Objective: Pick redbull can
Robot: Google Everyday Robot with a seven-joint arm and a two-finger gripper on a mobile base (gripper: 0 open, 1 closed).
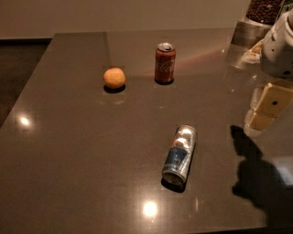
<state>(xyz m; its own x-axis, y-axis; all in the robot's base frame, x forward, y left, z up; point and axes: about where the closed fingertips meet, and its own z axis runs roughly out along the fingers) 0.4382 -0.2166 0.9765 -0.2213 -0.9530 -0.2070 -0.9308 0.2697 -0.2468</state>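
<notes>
We see the redbull can (180, 155) lying on its side at centre-right of the counter (78, 160), its silver base towards the far side and its top end towards the near edge. Its blue-and-silver body is tilted slightly to the right as it runs away from us.

The gripper (266, 111) hangs at the right edge of the scene, above the counter, right of the can and well apart from it. We cannot tell whether it is open or closed. Its dark shadow (256, 178) falls on the surface near it.

Farther off, 1 red cola can (165, 63) stands upright, and 1 orange (114, 78) sits just left of it. A metal container (247, 34) with dark contents stands in the far right corner.

The counter is dark grey-brown and polished, and 2 bright light spots reflect in it. A pale wall (137, 13) runs behind it. Its left edge slants from far to near, with dark floor (18, 77) beyond. The widest stretch of open surface lies left of the can.
</notes>
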